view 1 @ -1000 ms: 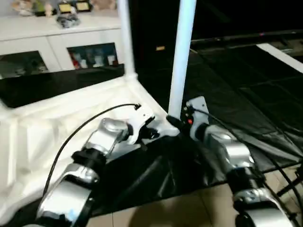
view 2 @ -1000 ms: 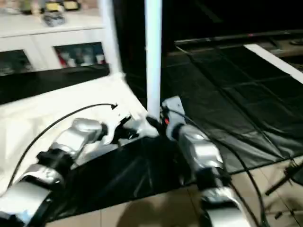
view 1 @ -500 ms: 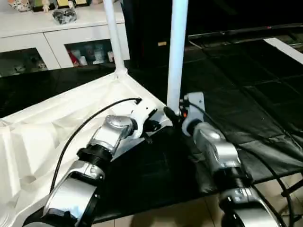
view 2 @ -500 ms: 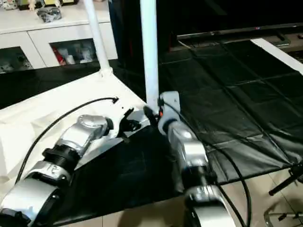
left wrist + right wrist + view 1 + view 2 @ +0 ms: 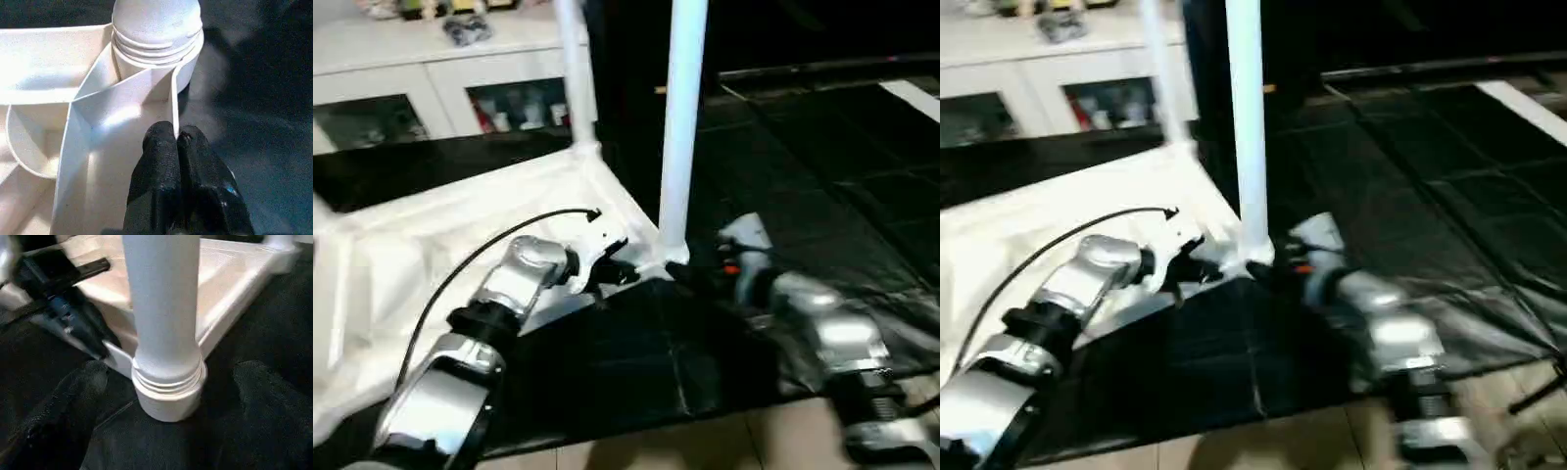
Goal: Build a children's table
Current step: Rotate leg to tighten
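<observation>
Between the right gripper's (image 5: 161, 396) widely spread fingers (image 5: 63, 401) stands a white leg (image 5: 680, 127), upright in the tabletop's (image 5: 431, 255) corner socket; the left gripper (image 5: 177, 142), pinched shut, grips the thin rim wall just beside it

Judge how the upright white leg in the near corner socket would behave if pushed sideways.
The leg looks like a stiff, probably light plastic tube. It is tall and slim, so it may wobble. Its base sits in the corner socket, so it likely won't roll.

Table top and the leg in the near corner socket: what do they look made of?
Table top: looks like moulded white plastic, smooth and slightly glossy, with thin ribs underneath. Leg: seemingly the same smooth white plastic, a round tube with moulded rings at its base. Likely, not certain.
</observation>
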